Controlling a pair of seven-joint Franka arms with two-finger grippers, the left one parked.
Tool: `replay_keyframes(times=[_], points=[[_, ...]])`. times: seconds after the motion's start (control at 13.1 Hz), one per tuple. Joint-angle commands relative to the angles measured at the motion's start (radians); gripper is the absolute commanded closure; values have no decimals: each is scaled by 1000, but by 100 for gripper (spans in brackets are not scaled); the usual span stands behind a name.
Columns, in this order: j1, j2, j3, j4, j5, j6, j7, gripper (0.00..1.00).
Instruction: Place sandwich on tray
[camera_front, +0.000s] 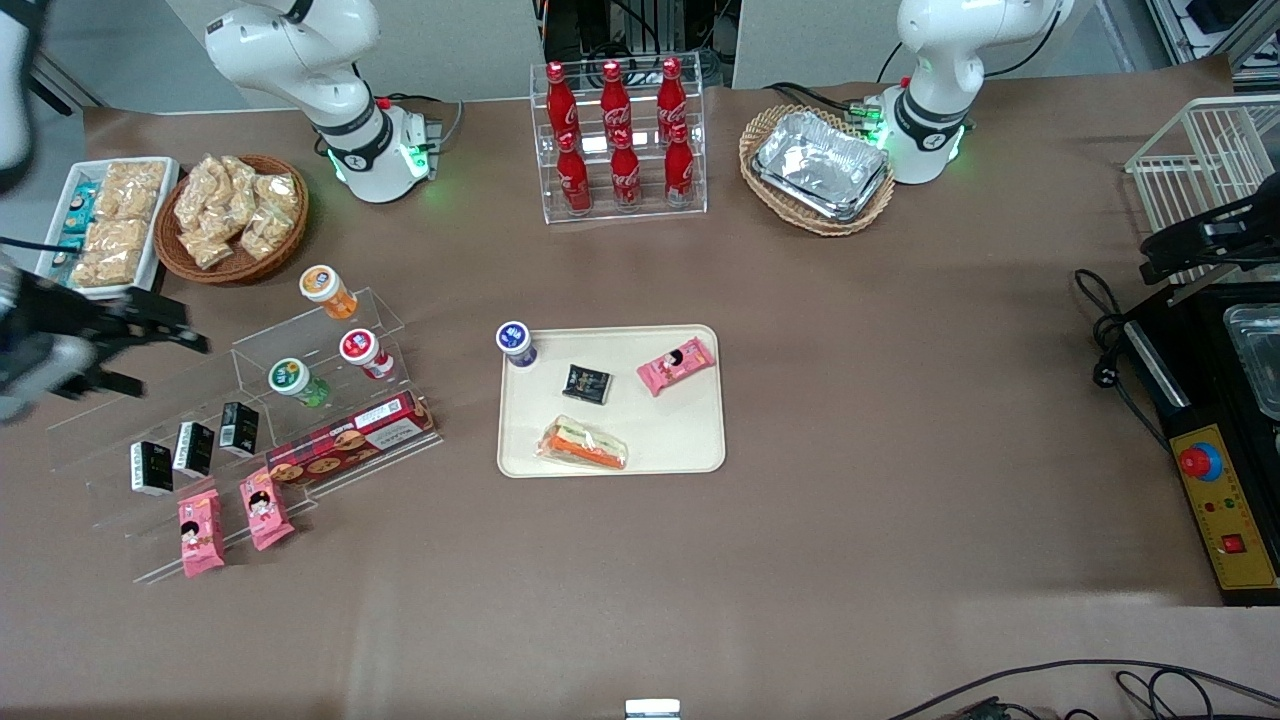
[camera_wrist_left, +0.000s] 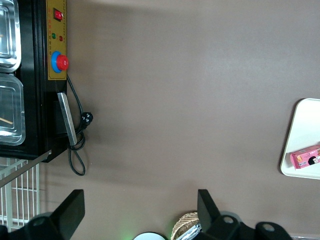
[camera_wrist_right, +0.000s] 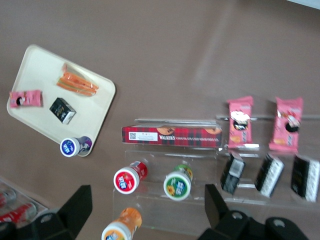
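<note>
Sandwich: clear-wrapped triangular wedge sandwich (camera_front: 583, 445) lay flat on the cream-beige rectangular plastic tray (camera_front: 680, 440), so job looked done.
Gripper: gripper (camera_front: 150, 345) hung empty, fingers spread, above the clear display steps.

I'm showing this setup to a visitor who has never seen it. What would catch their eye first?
Probably the cream tray mid-table, holding the wrapped sandwich at its edge nearest the front camera, plus a pink snack packet, a small black packet and a blue-lidded cup. Next, the red cola bottles in a clear rack farther from the camera. The gripper hangs open above the clear stepped display, toward the working arm's end.
</note>
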Motion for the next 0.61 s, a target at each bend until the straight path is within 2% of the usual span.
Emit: replay_keyframes(times=[0.0,0.08,0.23,0.38,0.53], points=[[-15,-111,19,-22,-118,-49,271,0],[-11,-137,24,-22,-166,-78,393,0],[-7,-173,42,-22,-214,-109,543,0],[-7,-191,77,-18,-287,-135,609,0],[-12,-190,93,13,-304,-156,622,0]])
